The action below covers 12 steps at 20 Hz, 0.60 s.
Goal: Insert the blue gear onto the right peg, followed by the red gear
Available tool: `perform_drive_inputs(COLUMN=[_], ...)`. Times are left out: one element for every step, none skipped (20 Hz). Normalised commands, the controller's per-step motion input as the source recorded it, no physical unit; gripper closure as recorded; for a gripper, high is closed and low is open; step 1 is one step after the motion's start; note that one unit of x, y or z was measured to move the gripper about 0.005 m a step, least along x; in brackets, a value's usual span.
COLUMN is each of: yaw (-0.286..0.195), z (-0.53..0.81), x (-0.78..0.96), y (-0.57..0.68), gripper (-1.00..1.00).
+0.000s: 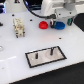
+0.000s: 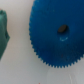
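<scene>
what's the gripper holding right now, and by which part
Nothing is held, as far as the frames show. The gripper hangs above the blue gear, which lies flat on the white table beside the red gear.

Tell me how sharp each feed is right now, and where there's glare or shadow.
Exterior view: soft and low-resolution; the white table is bright and washed out, the pegs on the plate cast short shadows. Wrist view: blurred from closeness, though the blue gear still shows its teeth and centre hole; a green object at the edge is unfocused.
</scene>
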Motion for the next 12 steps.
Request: perform_drive_inputs(yaw=[0.0,0.0,0.0,0.0,0.0,0.0,0.0,0.0,0.0,0.0,0.0,0.0], z=[-0.06,0.0,0.0,0.0,0.0,0.0,0.0,0.0,0.0,0.04,0.12,0.25], x=[-0.07,0.0,0.0,0.0,0.0,0.0,0.0,0.0,0.0,0.0,0.01,0.12], y=[0.0,0.0,0.0,0.0,0.0,0.0,0.0,0.0,0.0,0.0,-0.02,-0.07], gripper=[1.0,1.0,1.0,1.0,1.0,1.0,1.0,1.0,1.0,1.0,1.0,1.0])
